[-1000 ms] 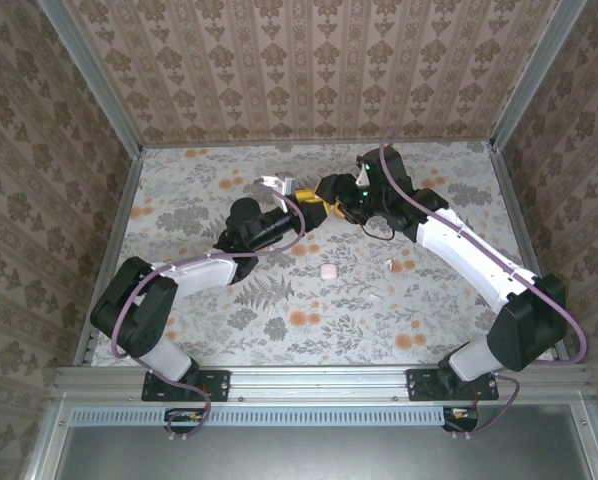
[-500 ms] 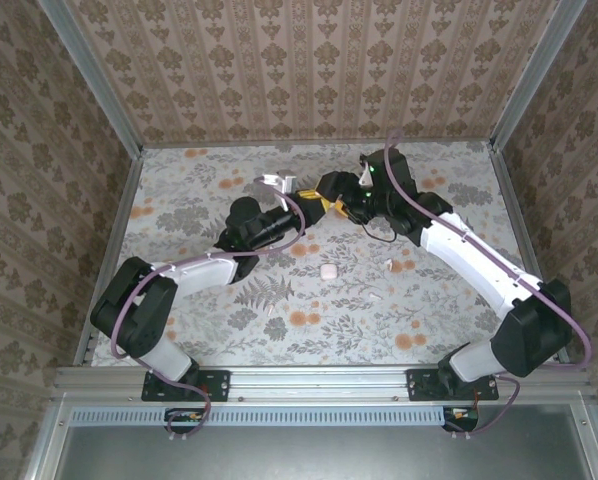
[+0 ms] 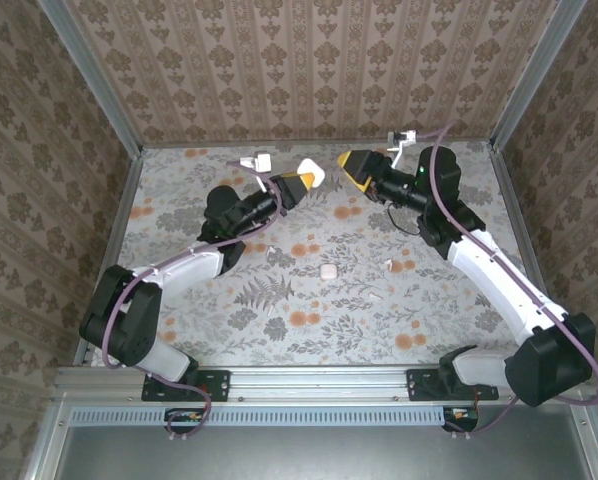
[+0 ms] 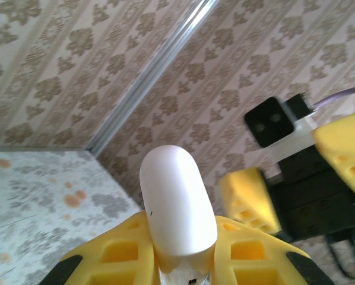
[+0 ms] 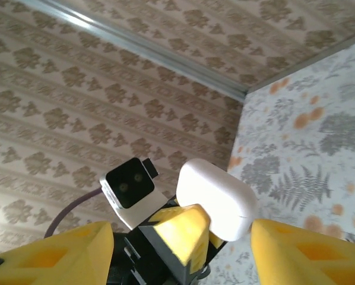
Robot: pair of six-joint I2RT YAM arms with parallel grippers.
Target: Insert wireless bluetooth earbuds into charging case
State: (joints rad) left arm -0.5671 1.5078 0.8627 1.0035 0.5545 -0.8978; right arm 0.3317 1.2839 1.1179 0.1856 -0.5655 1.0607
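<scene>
floral-patterned table point(image 3: 179, 200), enclosed by wallpapered walls point(image 3: 309, 70) with metal corner rails.

left gripper point(image 3: 304, 181): raised above the far centre of the table, jaws closed narrowly on a white case point(image 3: 312, 175). in the left wrist view, the white case point(image 4: 177, 202) stands out past the yellow fingers point(image 4: 121, 252), clamped between them at its lower end. the arm runs back from there to the near left.

right gripper point(image 3: 352, 164): raised just right of the left gripper, facing it, apart from the case. jaws stand wide with nothing between them. in the right wrist view, its yellow fingers point(image 5: 50, 255) sit far apart at the bottom of the frame, with the held case point(image 5: 216, 199) beyond them. the arm runs back to the near right.

earbuds point(image 3: 389, 265): lying loose on the table, right of centre, one beside an orange flower and another point(image 3: 376, 296) nearer. neither gripper touches them.

second white case point(image 3: 328, 270): flat on the table at centre, left of the earbuds, closed as far as can be told.
</scene>
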